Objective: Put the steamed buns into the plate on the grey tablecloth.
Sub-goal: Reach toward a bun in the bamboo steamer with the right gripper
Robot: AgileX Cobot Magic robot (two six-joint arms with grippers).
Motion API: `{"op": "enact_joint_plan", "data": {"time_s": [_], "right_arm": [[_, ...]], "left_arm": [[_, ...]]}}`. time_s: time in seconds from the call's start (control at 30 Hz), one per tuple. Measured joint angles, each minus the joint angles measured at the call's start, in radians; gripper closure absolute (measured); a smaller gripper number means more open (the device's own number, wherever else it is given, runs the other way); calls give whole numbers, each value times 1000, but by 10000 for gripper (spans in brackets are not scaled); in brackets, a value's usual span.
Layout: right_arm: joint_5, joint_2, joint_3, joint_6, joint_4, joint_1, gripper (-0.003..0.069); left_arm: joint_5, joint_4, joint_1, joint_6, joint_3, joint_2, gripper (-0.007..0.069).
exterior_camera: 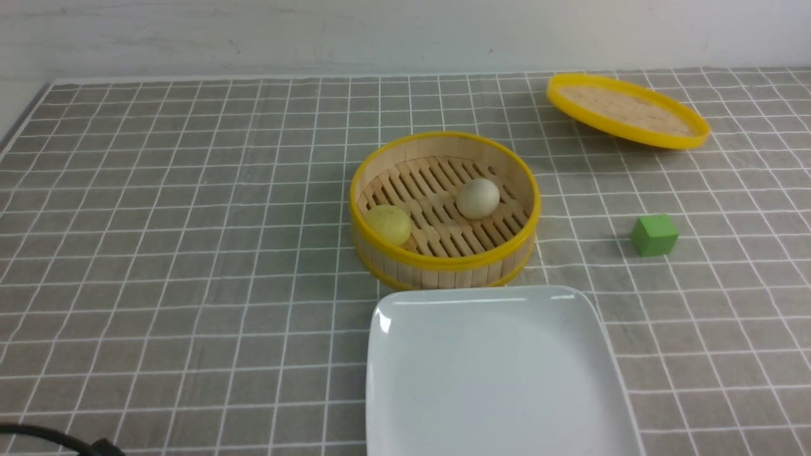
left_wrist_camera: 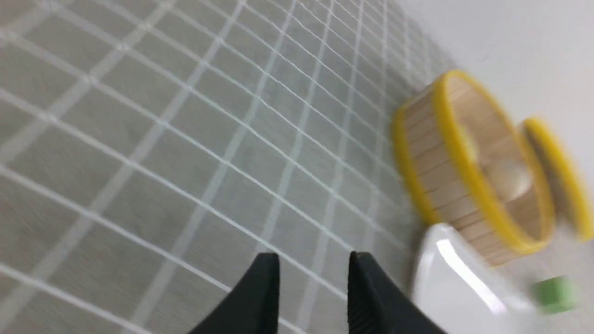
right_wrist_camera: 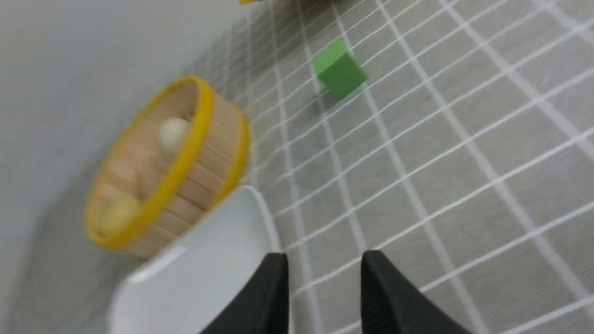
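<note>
Front: grey cloth (exterior_camera: 190, 266) below white wall (exterior_camera: 253, 31); white bun (exterior_camera: 478, 198) and yellow bun (exterior_camera: 388, 224) inside steamer (exterior_camera: 443, 269), plate (exterior_camera: 481, 292) just in front. Left wrist: left gripper (left_wrist_camera: 313, 257) partly open over cloth, gripping nothing. Right wrist: right gripper (right_wrist_camera: 325, 256) partly open, empty, near plate edge.

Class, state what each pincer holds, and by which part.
Nothing: left pincer and right pincer stand open, empty. Cream bun and yellow bun lie in the steamer basket.
</note>
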Motion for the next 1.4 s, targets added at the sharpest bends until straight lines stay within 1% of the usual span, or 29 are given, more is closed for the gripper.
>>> {"op": "enact_joint_plan", "data": {"time_s": [0.07, 0.13, 0.27, 0.33, 0.4, 0.43, 0.47, 0.5, 0.53, 0.57, 0.6, 0.63, 0.67, 0.7, 0.73, 0.77, 0.8, 0.83, 0.87, 0.9, 0.97, 1.0, 1.03, 1.07, 1.1, 1.13, 1.2, 1.3, 1.4], "right_arm": [[-3, 0, 0, 60, 101, 0, 416], [-12, 0, 0, 79, 154, 0, 416], [-32, 0, 0, 83, 208, 0, 423], [-36, 0, -11, 81, 207, 0, 435], [-52, 4, -87, 39, 180, 0, 484], [-53, 4, -87, 39, 176, 0, 489], [-67, 42, -185, -31, 120, 0, 541], [-67, 61, -219, -55, 87, 0, 567], [-65, 75, -241, -71, 78, 0, 574], [-30, 149, -334, -132, -12, 0, 632], [17, 207, -391, -160, -68, 0, 653], [85, 272, -445, -177, -122, 0, 659], [100, 300, -466, -181, -133, 0, 660], [246, 408, -534, -184, -196, 0, 660], [343, 508, -575, -184, -233, 0, 660], [361, 508, -582, -184, -238, 0, 660], [500, 657, -640, -204, -259, 0, 659], [552, 736, -668, -236, -258, 0, 659], [560, 751, -673, -244, -255, 0, 659], [585, 809, -695, -280, -245, 0, 658], [614, 968, -759, -409, -154, 0, 656], [614, 992, -770, -432, -120, 0, 654], [614, 1052, -798, -492, -58, 0, 651], [614, 1155, -853, -599, 37, 10, 645], [614, 1166, -853, -599, 48, 10, 645], [614, 1242, -908, -677, 113, 31, 638], [611, 1342, -988, -732, 168, 86, 625], [586, 1477, -1132, -740, 152, 169, 606], [539, 1603, -1295, -705, 69, 239, 573]], "left_arm": [[0, -109, 0, -107, 2, 0, 382], [-2, -172, 0, -166, 2, 0, 382], [-38, -205, 0, -192, 2, 0, 382], [-52, -211, 0, -192, 2, 0, 384], [-61, -228, 0, -178, 2, 0, 396], [-61, -230, 0, -175, 2, 0, 399], [-53, -246, 0, -139, 2, 0, 415], [-43, -253, 0, -117, 2, 0, 428], [-41, -256, 0, -110, 1, 0, 431], [-17, -268, 0, -57, -10, 0, 460], [-1, -275, 0, -21, -23, 0, 482], [18, -280, 0, 20, -39, 0, 510], [18, -282, 0, 27, -42, 0, 510], [43, -287, 0, 71, -66, 0, 551], [61, -287, 0, 98, -80, 0, 575], [68, -287, 0, 108, -82, 0, 585], [96, -289, 0, 142, -96, 0, 613], [114, -290, 0, 155, -99, 0, 622], [117, -290, 0, 157, -99, 0, 622], [131, -290, 0, 162, -99, 0, 622], [162, -290, 0, 169, -99, 0, 622], [166, -291, 0, 170, -99, 0, 622], [174, -294, 0, 171, -99, 0, 622], [189, -306, 0, 173, -99, 0, 622], [190, -311, 0, 174, -99, 0, 622], [199, -330, 0, 177, -99, 0, 622], [227, -362, 0, 195, -108, 0, 622], [283, -377, 0, 237, -157, 26, 622], [343, -372, 0, 310, -242, 131, 622]]}}
